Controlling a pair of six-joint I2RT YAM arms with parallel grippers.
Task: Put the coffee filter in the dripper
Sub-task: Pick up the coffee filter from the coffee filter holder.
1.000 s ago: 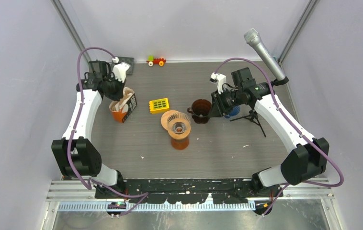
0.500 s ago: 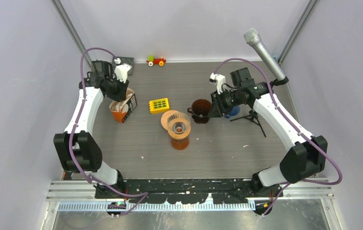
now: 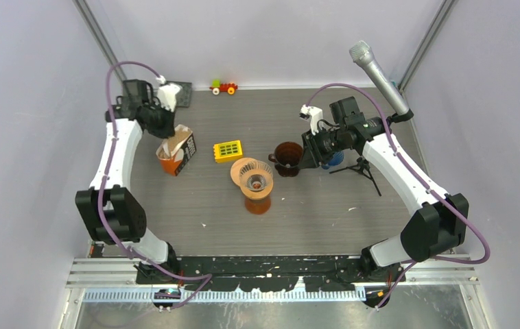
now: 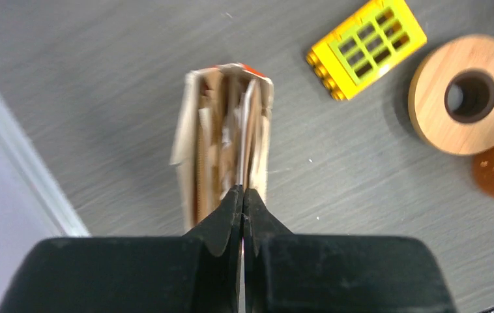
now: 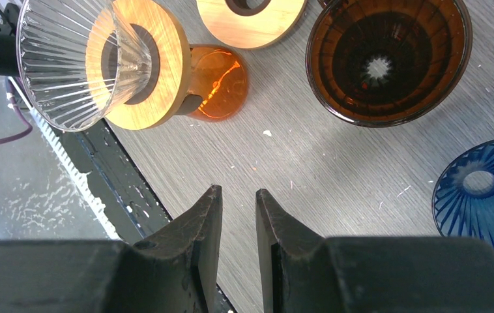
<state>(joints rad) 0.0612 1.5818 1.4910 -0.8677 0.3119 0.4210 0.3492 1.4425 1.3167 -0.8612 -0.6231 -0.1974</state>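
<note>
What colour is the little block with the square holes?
The block is bright yellow with greenish squares, clearest in the left wrist view.

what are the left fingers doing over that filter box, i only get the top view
observer: in the left wrist view the left fingers are shut tip to tip, right at the filter stack. I can't tell if a sheet is pinched.
operator: ok and the right fingers, holding anything
observer: no. The right wrist view shows the right fingers apart, with only the table between them.
</note>
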